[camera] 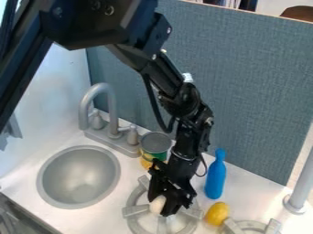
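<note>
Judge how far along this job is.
Looks done: the grasp, with the white rounded object between the fingers of the gripper. In hand: that object, low at the gray burner. Left, probably: setting it down, letting go and backing off.

white object (pixel 157 205) partly hidden by gripper (pixel 161 206), right burner (pixel 249 224) cut off at bottom edge

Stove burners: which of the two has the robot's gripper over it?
The burner nearer the sink; the gripper hangs over it. The other burner sits at the picture's bottom edge.
</note>
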You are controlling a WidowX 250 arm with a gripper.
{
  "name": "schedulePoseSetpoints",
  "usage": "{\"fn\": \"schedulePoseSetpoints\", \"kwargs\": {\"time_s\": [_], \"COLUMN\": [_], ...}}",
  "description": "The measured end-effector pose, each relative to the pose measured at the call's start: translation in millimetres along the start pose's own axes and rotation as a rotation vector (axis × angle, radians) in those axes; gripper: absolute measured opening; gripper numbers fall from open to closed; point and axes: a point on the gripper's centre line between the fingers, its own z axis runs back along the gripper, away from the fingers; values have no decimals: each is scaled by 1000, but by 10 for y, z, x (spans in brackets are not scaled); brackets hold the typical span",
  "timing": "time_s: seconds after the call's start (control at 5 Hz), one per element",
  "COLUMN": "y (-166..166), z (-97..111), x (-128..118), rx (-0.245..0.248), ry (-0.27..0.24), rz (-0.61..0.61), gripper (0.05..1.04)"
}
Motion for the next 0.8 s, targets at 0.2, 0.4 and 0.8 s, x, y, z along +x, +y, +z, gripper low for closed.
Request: {"fn": "schedulePoseSetpoints", "kwargs": {"time_s": [0.2, 0.4, 0.8], "y": [-36, -280, -933], "z": [150, 387, 579], "x": [-88, -212, -391], "rx": [8, 43, 50], "ry": [-29, -92, -140], "rz": [12, -40, -181], "gripper": [641, 641, 641]}}
